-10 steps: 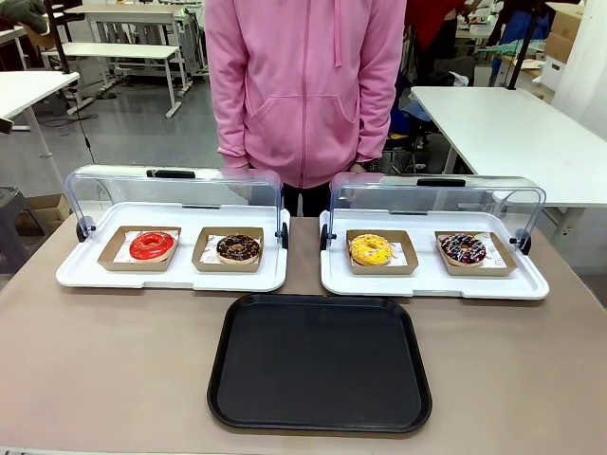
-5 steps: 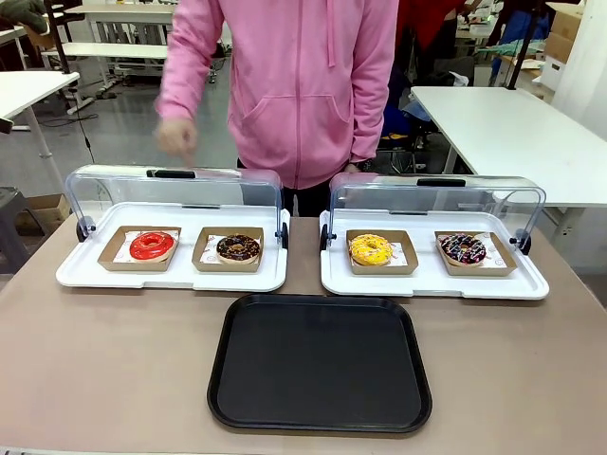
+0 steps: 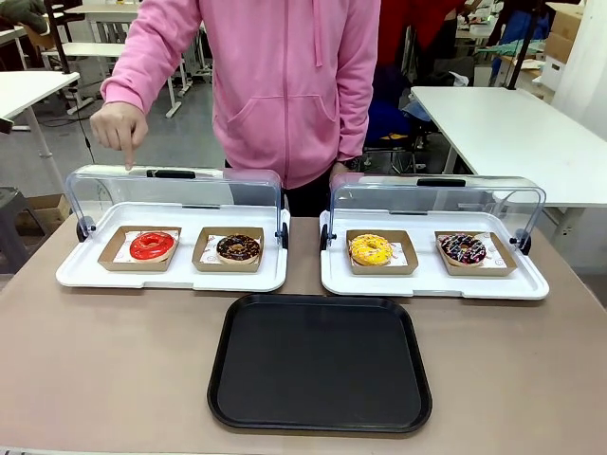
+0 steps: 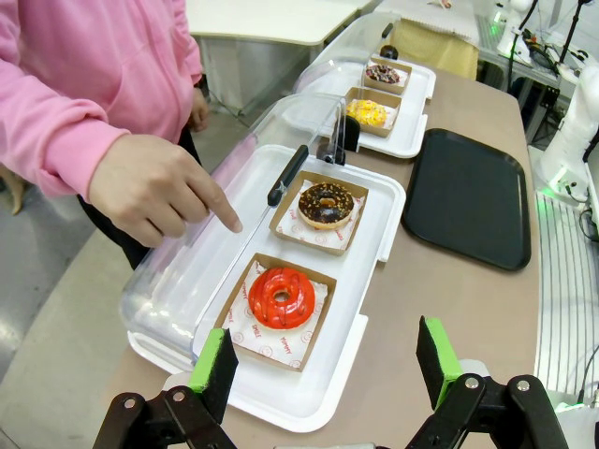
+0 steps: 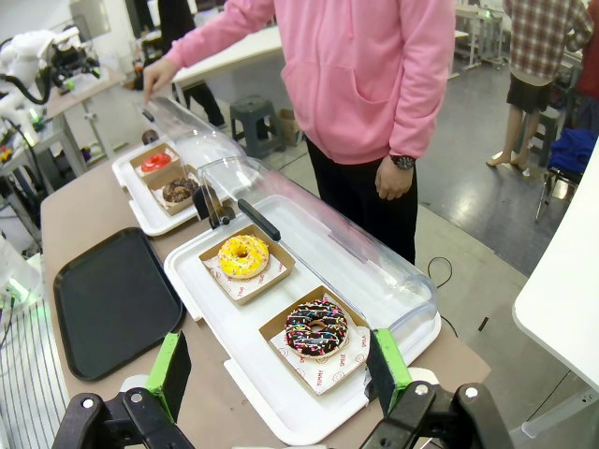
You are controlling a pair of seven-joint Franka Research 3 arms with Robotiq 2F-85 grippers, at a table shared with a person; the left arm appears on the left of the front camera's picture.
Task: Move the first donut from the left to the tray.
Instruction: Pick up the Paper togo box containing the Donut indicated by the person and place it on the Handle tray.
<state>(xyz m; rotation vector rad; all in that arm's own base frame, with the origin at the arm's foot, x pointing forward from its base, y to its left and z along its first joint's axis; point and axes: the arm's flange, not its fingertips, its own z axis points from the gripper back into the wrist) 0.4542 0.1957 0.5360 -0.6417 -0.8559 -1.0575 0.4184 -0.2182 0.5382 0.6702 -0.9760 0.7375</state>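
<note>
Red-glazed donut (image 3: 152, 245) sat in its holder on the left display tray (image 3: 171, 281), apart from the black tray (image 3: 320, 365). A person's hand (image 3: 120, 126) pointed above it. Left gripper (image 4: 326, 367) and right gripper (image 5: 279, 369) gaped, holding nothing.

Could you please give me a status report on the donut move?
Left end effector open, right end effector open. Glossy red-glazed ring donut in cardboard holder, not yet on flat black plastic tray. Person's hand pointing down at clear plastic lid.
</note>
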